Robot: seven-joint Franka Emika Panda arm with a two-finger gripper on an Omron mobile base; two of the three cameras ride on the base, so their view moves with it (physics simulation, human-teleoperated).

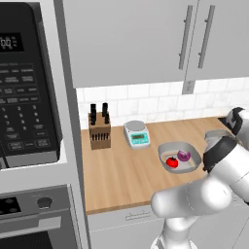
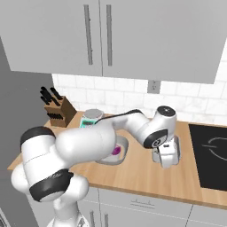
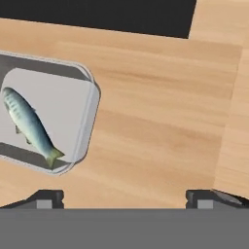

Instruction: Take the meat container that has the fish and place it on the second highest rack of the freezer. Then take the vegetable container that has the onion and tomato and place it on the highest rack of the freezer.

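The meat container [image 3: 90, 99] is a grey tray on the wooden counter, at the left of the hand view, with the slender silvery-green fish [image 3: 29, 127] lying in it. My gripper [image 3: 126, 198] is open and holds nothing. It points down at bare wood beside the tray's rim. In the right base view my gripper [image 2: 166, 163] hangs low over the counter. The vegetable container [image 1: 190, 151] holds the red tomato [image 1: 171, 162] and the purple onion [image 1: 184, 155]; my arm partly hides the onion [image 2: 116, 150] in the right base view. The freezer and its racks are out of view.
A knife block [image 1: 99, 130] and a kitchen scale [image 1: 137, 133] stand at the back of the counter. A black cooktop [image 2: 209, 150] lies right of my hand. Wall cabinets [image 1: 131, 39] hang overhead; a microwave [image 1: 26, 82] and oven stack stand on the left.
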